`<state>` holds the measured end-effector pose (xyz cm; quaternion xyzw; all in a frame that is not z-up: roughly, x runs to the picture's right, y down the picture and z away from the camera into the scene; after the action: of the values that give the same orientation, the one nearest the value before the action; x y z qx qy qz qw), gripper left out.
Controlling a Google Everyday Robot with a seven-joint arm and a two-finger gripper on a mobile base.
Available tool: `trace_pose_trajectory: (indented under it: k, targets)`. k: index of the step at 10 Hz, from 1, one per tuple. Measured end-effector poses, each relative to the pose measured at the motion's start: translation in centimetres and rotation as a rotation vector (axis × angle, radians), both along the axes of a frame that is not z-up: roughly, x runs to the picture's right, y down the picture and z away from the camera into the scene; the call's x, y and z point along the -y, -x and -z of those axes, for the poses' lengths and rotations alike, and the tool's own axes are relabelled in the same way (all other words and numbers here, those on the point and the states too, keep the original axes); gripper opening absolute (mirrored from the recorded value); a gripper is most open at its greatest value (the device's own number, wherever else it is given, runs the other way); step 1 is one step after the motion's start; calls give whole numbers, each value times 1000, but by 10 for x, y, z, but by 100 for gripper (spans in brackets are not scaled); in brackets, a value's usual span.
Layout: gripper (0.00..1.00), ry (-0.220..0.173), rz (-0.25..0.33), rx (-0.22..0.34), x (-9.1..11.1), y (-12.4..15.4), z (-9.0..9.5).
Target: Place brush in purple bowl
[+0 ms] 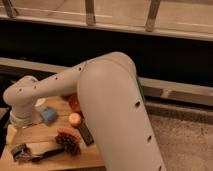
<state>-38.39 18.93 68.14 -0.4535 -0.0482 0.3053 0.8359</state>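
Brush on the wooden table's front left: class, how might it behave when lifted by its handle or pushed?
The brush lies flat with a straight thin handle, so it probably stays stiff. Its blocky head sits at one end, so it may tip head-down. Pushed, it would likely pivot, not roll. The gripper hangs over the left side of the table, behind it.
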Motion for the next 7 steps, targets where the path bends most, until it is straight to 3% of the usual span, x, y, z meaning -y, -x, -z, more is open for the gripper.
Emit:
trace_pose_trajectory:
  k: [2,7]
  targets:
    - [80,19,17,33,-8,12,-3]
    - [80,15,22,23,-8,12,-4]
